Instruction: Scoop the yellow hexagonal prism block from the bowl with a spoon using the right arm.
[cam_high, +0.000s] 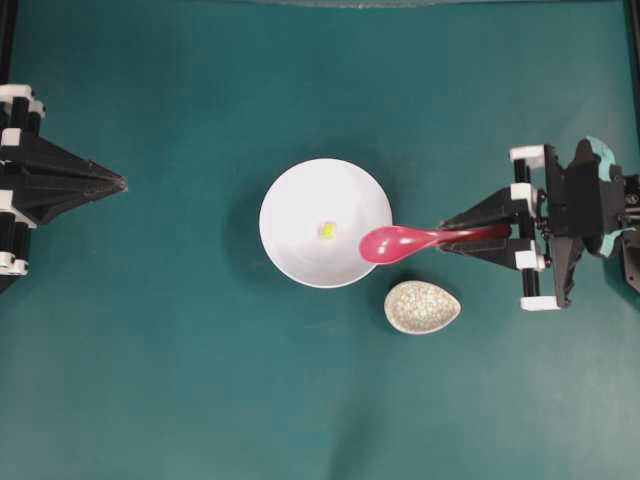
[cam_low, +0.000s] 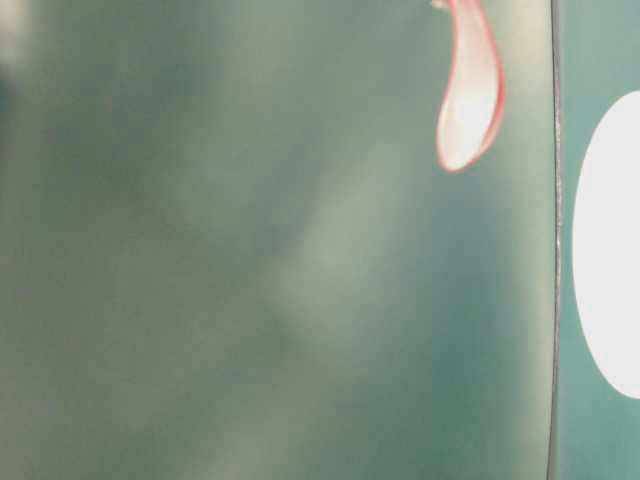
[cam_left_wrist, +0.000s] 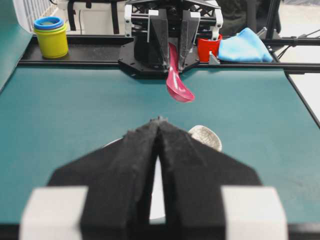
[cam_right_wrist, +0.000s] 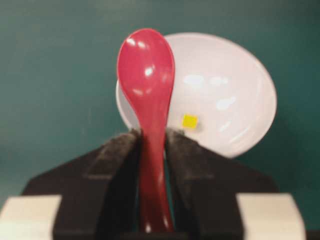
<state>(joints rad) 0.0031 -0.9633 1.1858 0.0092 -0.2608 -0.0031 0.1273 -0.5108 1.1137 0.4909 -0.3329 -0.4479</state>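
Note:
The white bowl (cam_high: 325, 222) sits mid-table with the tiny yellow hexagonal prism block (cam_high: 327, 230) lying near its middle. My right gripper (cam_high: 448, 236) is shut on the handle of the pink-red spoon (cam_high: 400, 242), whose scoop hangs over the bowl's right rim, clear of the block. In the right wrist view the spoon (cam_right_wrist: 147, 90) stands up between the jaws of the gripper (cam_right_wrist: 152, 135), in front of the bowl (cam_right_wrist: 225, 95) and left of the block (cam_right_wrist: 189, 120). My left gripper (cam_high: 120, 183) rests at the far left, shut and empty, with tips together (cam_left_wrist: 159, 120).
A speckled beige spoon rest (cam_high: 422, 307) lies just right of the bowl's front. In the left wrist view, stacked yellow and blue cups (cam_left_wrist: 50, 36), a red cup (cam_left_wrist: 208, 47) and a blue cloth (cam_left_wrist: 244, 46) sit beyond the table's far edge.

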